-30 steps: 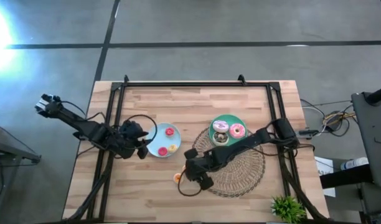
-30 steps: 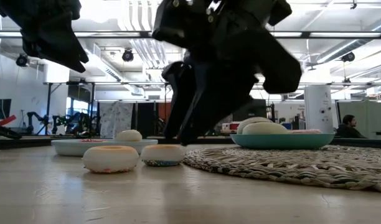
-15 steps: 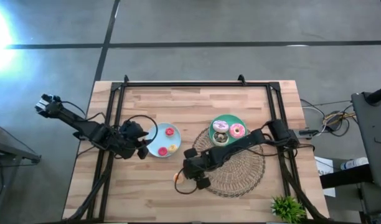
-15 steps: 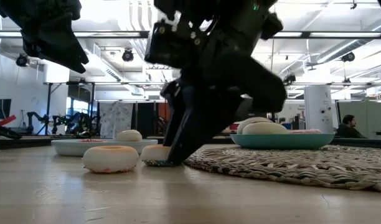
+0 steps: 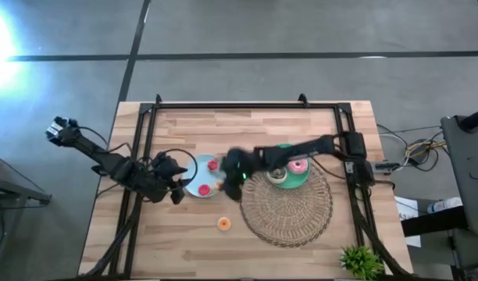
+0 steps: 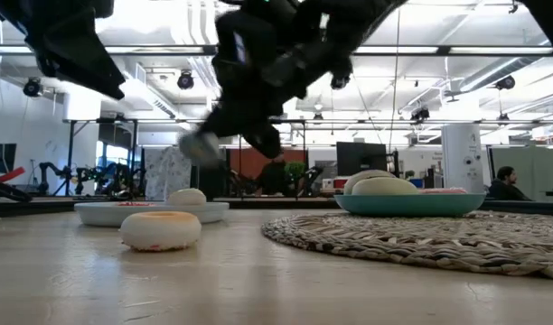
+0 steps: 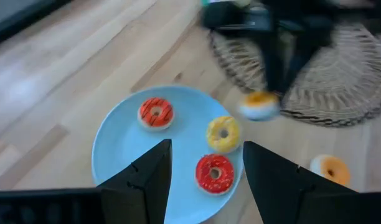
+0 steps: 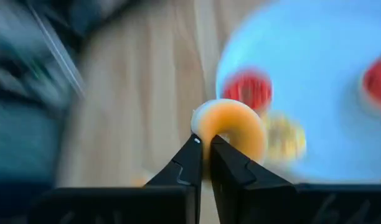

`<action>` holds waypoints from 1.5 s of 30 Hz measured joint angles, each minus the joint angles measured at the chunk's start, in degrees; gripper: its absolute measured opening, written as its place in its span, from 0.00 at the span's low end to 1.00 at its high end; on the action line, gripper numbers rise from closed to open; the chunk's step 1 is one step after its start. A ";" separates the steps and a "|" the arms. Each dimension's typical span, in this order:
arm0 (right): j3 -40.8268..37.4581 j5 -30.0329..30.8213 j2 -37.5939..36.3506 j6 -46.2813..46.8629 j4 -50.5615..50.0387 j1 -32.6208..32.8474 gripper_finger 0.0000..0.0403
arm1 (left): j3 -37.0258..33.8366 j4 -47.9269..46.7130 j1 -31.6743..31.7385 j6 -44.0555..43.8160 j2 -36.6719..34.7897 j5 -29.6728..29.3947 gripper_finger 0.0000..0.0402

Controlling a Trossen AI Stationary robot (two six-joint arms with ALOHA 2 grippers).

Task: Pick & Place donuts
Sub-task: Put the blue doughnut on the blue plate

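Orange ring donut [image 8: 231, 127] is clamped in the right claw [image 8: 204, 144], carried above the round light-blue plate [image 7: 119, 146], where three small donuts lie. Another orange donut [image 5: 223, 224] waits on the wooden table [image 5: 176, 242]. The left claw [image 7: 206, 158] hovers, fingers apart, beside the plate.

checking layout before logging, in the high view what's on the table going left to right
left gripper → light-blue plate → right gripper holding an orange donut → teal plate with a pink donut → potted plant
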 joint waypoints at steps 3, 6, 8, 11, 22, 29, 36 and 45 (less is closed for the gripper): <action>-2.76 -3.05 -0.39 16.03 15.64 -4.21 0.03 | 0.00 2.60 -2.72 2.26 0.03 -4.64 0.43; -5.70 -1.38 -0.26 33.44 32.57 -6.75 0.03 | 0.04 6.04 -5.11 4.95 1.05 -10.54 0.43; -7.22 2.66 -0.10 42.93 40.65 -7.11 0.03 | 0.04 8.36 -6.20 7.79 2.63 -13.66 0.43; -7.75 5.99 0.49 51.70 44.53 -6.68 0.03 | 0.04 10.70 -6.54 13.07 6.57 -18.51 0.43; -5.41 16.98 0.59 65.20 44.54 -3.28 0.03 | 0.66 12.30 -6.41 11.55 14.19 -33.32 0.43; -5.54 23.74 0.59 69.10 44.50 -1.14 0.03 | 1.05 15.18 -5.48 11.01 14.55 -36.84 0.43; -4.66 25.36 0.59 69.17 44.46 -1.14 0.03 | 1.14 18.13 -4.93 10.49 18.02 -35.59 0.43; -3.96 26.04 0.57 69.55 44.37 -0.28 0.03 | 1.08 17.98 -3.21 10.72 19.92 -40.50 0.43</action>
